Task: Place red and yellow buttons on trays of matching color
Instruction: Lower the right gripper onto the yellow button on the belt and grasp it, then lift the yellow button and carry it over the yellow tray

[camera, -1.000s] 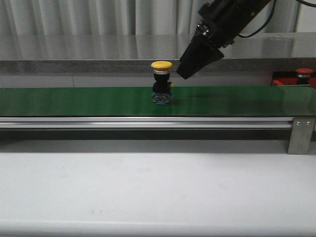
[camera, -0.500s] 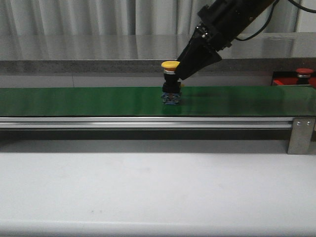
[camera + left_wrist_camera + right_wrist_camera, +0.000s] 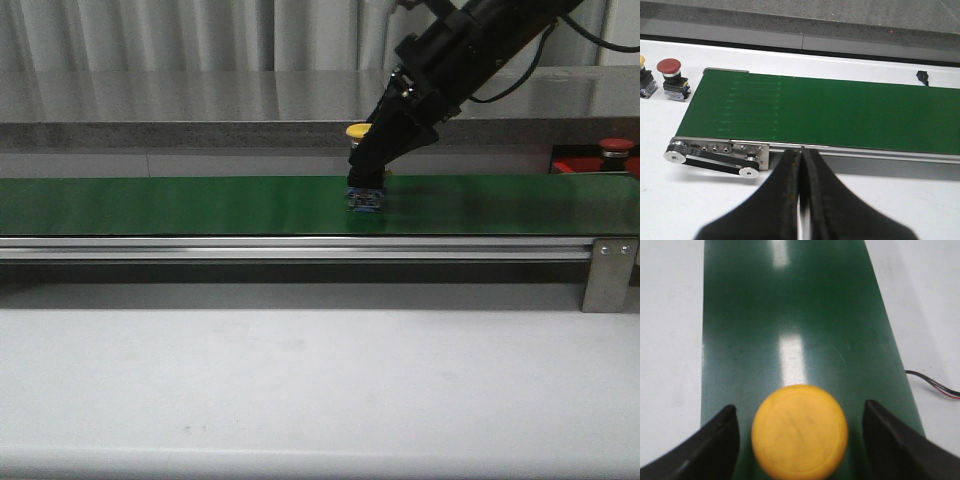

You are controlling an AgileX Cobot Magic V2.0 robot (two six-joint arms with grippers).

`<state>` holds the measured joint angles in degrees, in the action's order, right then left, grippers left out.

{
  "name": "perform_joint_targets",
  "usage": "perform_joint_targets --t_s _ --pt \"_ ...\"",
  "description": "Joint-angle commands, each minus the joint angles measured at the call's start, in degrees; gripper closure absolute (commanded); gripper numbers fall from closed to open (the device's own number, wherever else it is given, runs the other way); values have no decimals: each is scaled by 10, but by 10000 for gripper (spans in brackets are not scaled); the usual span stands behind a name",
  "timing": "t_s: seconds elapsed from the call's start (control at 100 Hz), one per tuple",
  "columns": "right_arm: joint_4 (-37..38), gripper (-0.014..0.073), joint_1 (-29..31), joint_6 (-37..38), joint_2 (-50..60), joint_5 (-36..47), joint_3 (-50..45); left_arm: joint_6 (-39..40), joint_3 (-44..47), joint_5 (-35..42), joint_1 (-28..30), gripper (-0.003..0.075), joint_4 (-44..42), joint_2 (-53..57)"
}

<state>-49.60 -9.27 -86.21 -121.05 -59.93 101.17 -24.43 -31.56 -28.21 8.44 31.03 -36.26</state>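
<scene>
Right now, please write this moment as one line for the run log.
right gripper: open, fingers either side of yellow button | button: upright on belt | left gripper: shut, empty | red tray: holds red button

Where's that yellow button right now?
In the front view the yellow button stands upright on the green belt, a little right of centre, partly hidden by the right hand. In the right wrist view it sits between that hand's open fingers.
</scene>
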Motion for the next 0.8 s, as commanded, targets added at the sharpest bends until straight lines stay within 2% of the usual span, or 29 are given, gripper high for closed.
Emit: perform_joint_targets --t_s 0.0,0.12,0.31,0.55,0.79 --pt "-35 187 7 -6 35 9 12 -1 -16 35 -3 741 16 1" --pt "-34 321 11 -6 35 2 12 -1 -16 35 -3 741 16 1" --pt "-33 412 22 1 38 -12 12 -1 -16 35 -3 741 16 1" --pt "-1 414 61 61 89 -37 12 -1 -16 35 -3 741 16 1" --pt "30 414 128 107 177 -59 12 -1 -16 35 -3 741 16 1"
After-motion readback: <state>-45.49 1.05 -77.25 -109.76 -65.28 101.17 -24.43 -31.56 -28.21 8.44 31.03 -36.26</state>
